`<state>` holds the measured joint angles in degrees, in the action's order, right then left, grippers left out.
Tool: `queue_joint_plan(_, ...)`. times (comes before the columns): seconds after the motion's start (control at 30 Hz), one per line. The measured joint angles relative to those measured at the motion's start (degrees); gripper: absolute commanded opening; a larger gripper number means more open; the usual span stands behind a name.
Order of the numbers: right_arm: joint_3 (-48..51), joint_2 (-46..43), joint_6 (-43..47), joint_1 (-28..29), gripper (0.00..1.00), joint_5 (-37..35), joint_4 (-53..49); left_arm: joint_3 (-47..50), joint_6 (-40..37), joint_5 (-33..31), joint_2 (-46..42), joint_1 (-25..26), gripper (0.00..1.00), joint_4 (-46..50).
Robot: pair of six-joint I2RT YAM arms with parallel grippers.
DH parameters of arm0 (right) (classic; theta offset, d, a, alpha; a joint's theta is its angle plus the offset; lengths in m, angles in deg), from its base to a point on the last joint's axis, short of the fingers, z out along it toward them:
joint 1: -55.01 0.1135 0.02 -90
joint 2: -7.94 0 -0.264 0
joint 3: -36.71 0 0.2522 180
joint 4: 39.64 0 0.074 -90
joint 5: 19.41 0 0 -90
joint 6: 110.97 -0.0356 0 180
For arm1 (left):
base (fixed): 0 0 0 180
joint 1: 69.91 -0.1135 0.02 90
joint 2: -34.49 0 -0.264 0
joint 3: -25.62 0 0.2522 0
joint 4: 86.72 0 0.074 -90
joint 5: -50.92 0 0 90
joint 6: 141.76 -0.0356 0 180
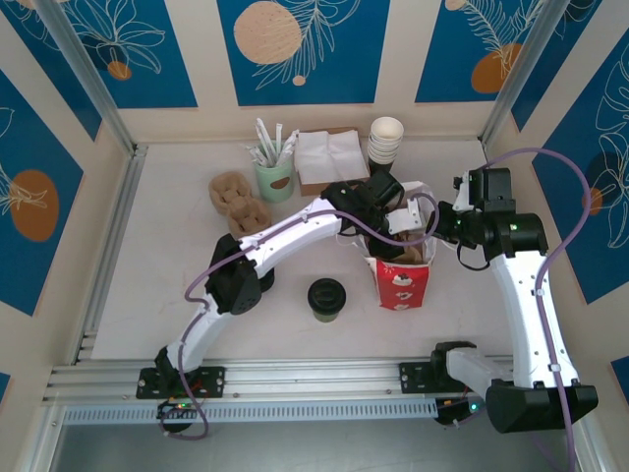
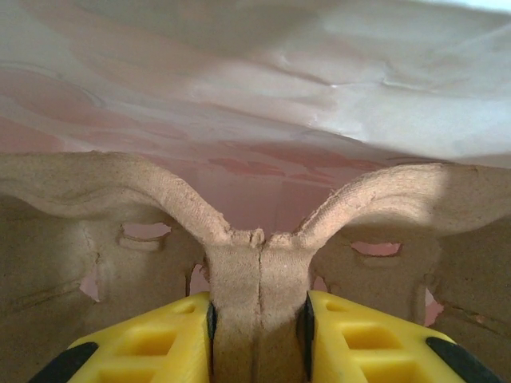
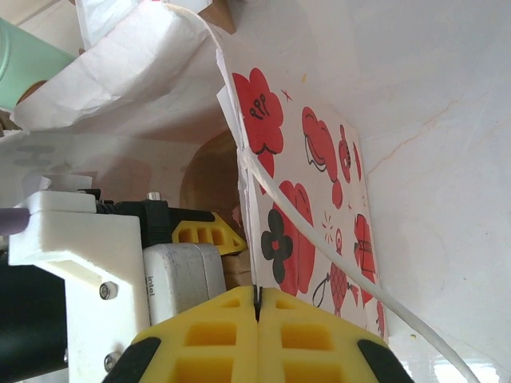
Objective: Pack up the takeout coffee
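From where I stand there are two takeout coffees (image 1: 326,298) on the counter (image 1: 177,265). One sits around the middle, a little toward the near edge, just left of the bag (image 1: 401,283) and not touching it. The cup stands upright with its long axis straight up and down and its round black lid facing the ceiling. Neither arm is touching it.

There is one red-and-white bag, upright with its mouth open. I count two arms, and both are at the bag. The left arm (image 1: 285,236) reaches down into the mouth. The left jaws are closed partway on the central ridge of a brown pulp carrier (image 2: 259,263), gripping it from both sides inside the bag. The right arm (image 1: 521,285) comes in from the right edge, and the right jaws are pressed fully together on the bag's paper rim.

Along the far edge I see one stack of white cups (image 1: 386,140), one box of white napkins (image 1: 329,155) and one mint-green cup (image 1: 275,180) holding wrapped sticks. There is also a small pile of more pulp carriers (image 1: 239,200), but I cannot count how many.
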<state>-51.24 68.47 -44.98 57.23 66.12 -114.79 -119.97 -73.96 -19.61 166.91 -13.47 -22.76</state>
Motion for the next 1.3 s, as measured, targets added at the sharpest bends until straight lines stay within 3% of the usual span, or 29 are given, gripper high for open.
queue_joint_plan(1.07, 0.13, -0.37, 0.20, -0.28, 0.00, -0.02, -0.52, -4.74, -5.03, 0.59, 4.17, 0.96, 0.33, 2.14)
queue_joint_plan(1.3, 0.13, -0.37, 0.24, -0.44, 0.00, -0.02, -0.83, -4.98, -5.27, 1.05, 4.70, 1.09, 0.47, 2.14)
